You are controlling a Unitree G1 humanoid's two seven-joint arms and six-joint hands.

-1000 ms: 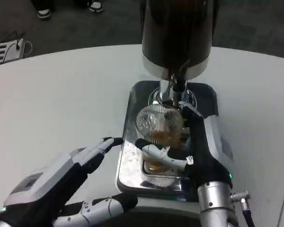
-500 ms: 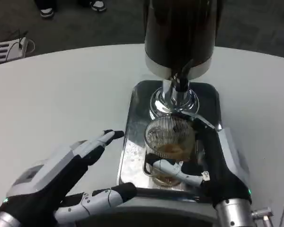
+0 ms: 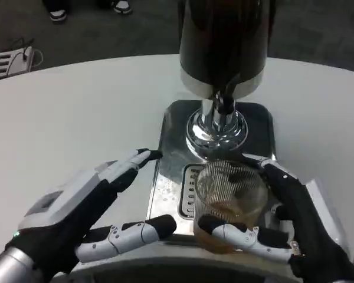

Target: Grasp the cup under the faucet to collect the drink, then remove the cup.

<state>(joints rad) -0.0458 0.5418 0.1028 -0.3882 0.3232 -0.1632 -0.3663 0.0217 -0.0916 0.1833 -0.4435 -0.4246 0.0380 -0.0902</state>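
Observation:
A ribbed clear glass cup (image 3: 229,200) with amber drink in its bottom is held by my right hand (image 3: 295,227), whose fingers wrap its near and right sides. The cup sits over the near end of the steel drip tray (image 3: 168,177), nearer to me than the dark dispenser's faucet (image 3: 224,101) and its chrome base (image 3: 215,131). My left hand (image 3: 85,215) hovers open, fingers spread, just left of the tray; its fingertips reach the tray's left rim and near-left corner without holding anything.
The dark dispenser body (image 3: 223,41) rises at the back of the tray. White tabletop (image 3: 76,112) stretches to the left and behind. Beyond the table's far edge lie dark floor, shoes and a small white object (image 3: 9,62).
My right hand has drawn the cup toward me, out from under the faucet to the tray's near end. The left hand has edged forward along the tray's left side.

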